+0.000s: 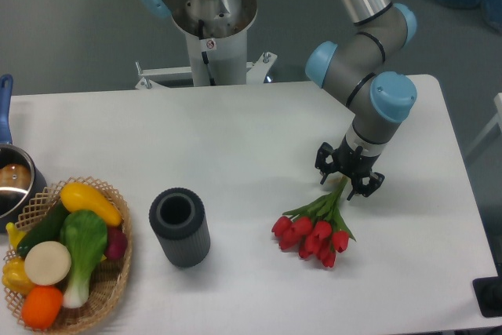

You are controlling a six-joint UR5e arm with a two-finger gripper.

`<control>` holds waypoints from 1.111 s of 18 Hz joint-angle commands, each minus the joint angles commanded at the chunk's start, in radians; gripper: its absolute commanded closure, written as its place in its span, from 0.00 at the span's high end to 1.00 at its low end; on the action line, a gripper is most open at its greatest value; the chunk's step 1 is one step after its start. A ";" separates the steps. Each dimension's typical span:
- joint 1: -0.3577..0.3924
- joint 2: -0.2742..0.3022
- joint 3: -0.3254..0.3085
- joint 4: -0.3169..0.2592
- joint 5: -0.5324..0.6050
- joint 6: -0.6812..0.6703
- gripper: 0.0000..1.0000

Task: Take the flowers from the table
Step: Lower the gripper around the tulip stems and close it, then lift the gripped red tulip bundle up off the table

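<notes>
So one UR5e arm (362, 33) reaches down from the top right, and its gripper (345, 177) sits right over the stem end of the flowers (315, 229). It's one bunch of red tulips, roughly seven or eight heads as far as I can count since they overlap, lying flat on the white table (235, 131) toward the right side, heads pointing down-left and green stems running up-right into the gripper. The two fingers stand on either side of the stems and are still well apart, so they're not actually pinching the stems yet, just bracketing them. The blooms clearly rest on the tabletop. Left of the bunch, well apart, stands one dark ribbed cylinder cup (180, 227), open end up. At the far left edge there's one wicker basket (110, 284) with vegetables: one yellow squash (90, 202), one bok choy (81, 245), one cucumber (43, 229), one orange (41, 306), one pale round slice (47, 263), something purple (116, 242), and a yellow piece (16, 272) at the rim. Just above the basket, one metal pot with a blue handle (9, 174) is cut off by the frame. One robot base pedestal (208, 13) stands behind the table.
</notes>
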 joint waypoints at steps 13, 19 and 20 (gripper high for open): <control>0.002 0.000 0.026 0.000 0.000 -0.008 0.07; -0.003 0.041 0.075 0.000 -0.046 -0.014 0.08; -0.003 0.052 0.084 0.000 -0.095 -0.027 0.08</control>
